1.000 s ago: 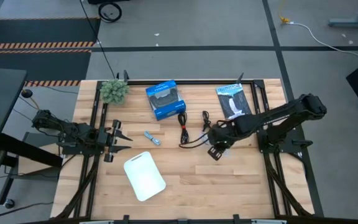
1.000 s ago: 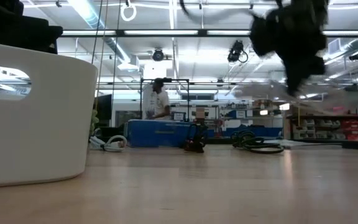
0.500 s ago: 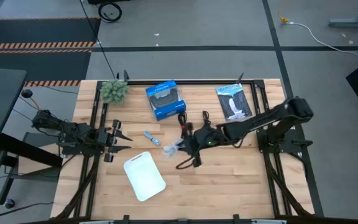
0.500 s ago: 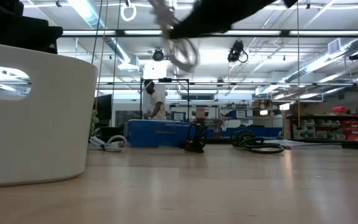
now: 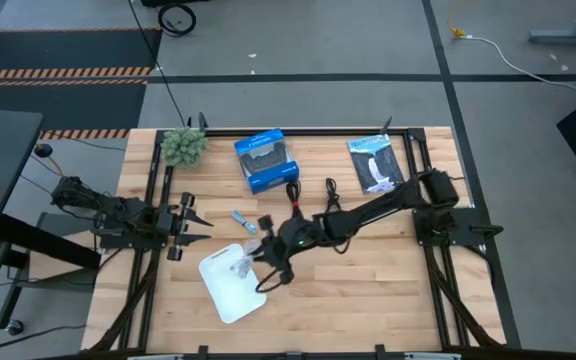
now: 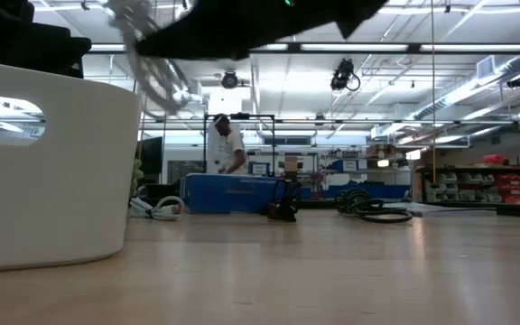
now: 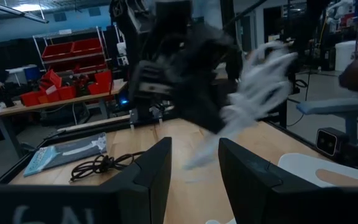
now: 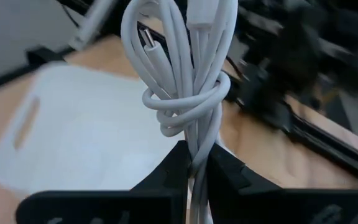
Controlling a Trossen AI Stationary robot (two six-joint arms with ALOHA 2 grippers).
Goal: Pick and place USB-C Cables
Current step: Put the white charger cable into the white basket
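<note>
My right gripper reaches across the table and is shut on the white USB-C cable, a knotted bundle that hovers over the white tray. The low view shows the cable in the air above the tray's wall. The short blue-grey cable lies on the table between the tray and the blue box. Two black cables lie to the right of the box. My left gripper waits open at the table's left side. My right gripper pinches the white cable between its two fingers just under the bundle's wrapped knot. The bundle is lifted clear and sticks out beyond the fingertips, loops and plug free, above the tray.
A small green plant stands at the far left corner. A flat black-and-white packet lies at the far right. Black frame rails run along both table sides. Bare wood lies near the front edge, right of the tray. A person stands in the room beyond.
My right gripper has swept from the table's middle right toward the left and slightly toward the near edge, carrying the white cable in the air. It is now over the white tray. The other cables have stayed where they were.
</note>
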